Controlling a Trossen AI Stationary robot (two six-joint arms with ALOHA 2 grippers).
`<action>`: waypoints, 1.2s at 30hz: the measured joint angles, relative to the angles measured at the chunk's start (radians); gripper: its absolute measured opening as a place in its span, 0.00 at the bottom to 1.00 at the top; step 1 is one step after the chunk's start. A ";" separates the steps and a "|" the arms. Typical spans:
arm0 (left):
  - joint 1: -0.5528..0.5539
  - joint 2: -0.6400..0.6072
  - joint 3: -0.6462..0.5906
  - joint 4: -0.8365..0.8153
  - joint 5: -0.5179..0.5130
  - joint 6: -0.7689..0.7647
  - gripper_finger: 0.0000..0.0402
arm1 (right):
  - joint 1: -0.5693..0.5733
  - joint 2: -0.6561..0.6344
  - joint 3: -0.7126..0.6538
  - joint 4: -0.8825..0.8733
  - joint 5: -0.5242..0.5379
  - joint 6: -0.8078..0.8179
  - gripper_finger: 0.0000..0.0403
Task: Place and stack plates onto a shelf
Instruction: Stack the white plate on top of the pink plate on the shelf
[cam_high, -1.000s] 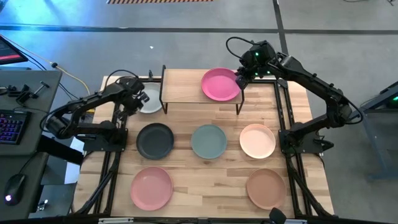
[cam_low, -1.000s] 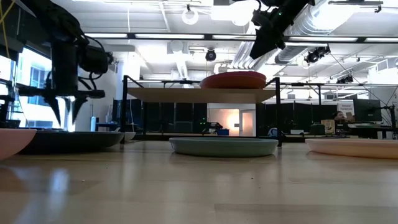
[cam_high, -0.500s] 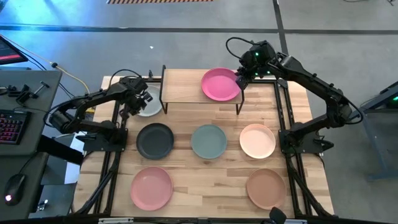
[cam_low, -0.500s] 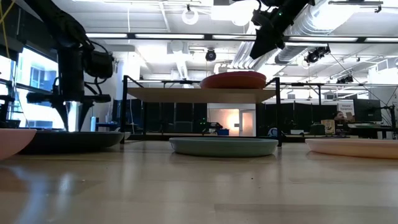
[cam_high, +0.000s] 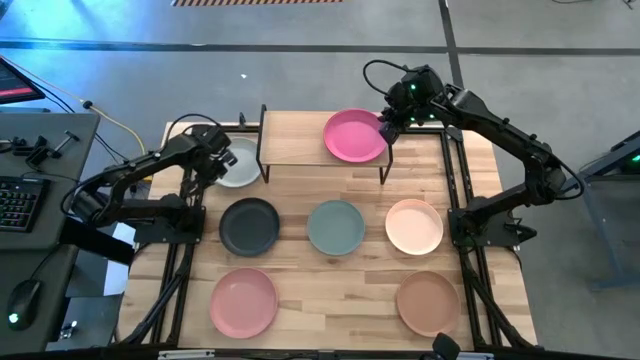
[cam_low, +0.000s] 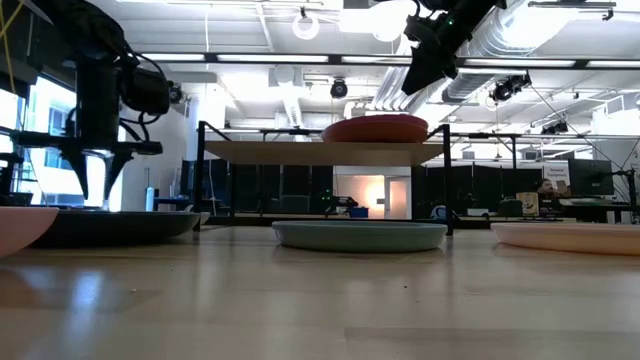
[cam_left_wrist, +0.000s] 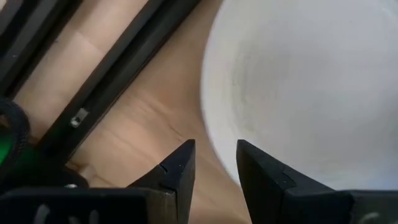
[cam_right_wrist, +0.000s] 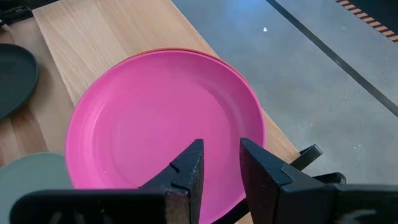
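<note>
Light-wood desk (cam_high: 340, 290) fills the middle of the high view. Along its lower edge lie a light pink plate (cam_high: 243, 302) and a tan plate (cam_high: 426, 302). Mid-frame sit charcoal (cam_high: 249, 225), sage green (cam_high: 335, 227) and cream-peach (cam_high: 414, 226) plates. Farther up, the left end effector (cam_high: 218, 162) hovers at the rim of the white-grey plate (cam_high: 240, 165), its fingers slightly parted and empty. At top centre, the shelf (cam_high: 290, 140) carries the magenta plate (cam_high: 354, 136); the right end effector (cam_high: 388, 128) hangs above its right edge, fingers a little apart, holding nothing.
</note>
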 joint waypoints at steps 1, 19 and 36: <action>0.000 0.004 0.000 0.006 -0.002 0.000 0.27 | 0.000 0.000 0.000 0.000 0.000 0.000 0.21; 0.000 0.123 0.000 0.029 -0.009 -0.009 0.27 | 0.000 0.000 0.000 0.000 0.000 0.000 0.21; 0.001 0.226 0.000 0.075 -0.009 0.008 0.20 | 0.000 0.000 0.000 0.000 0.003 -0.005 0.21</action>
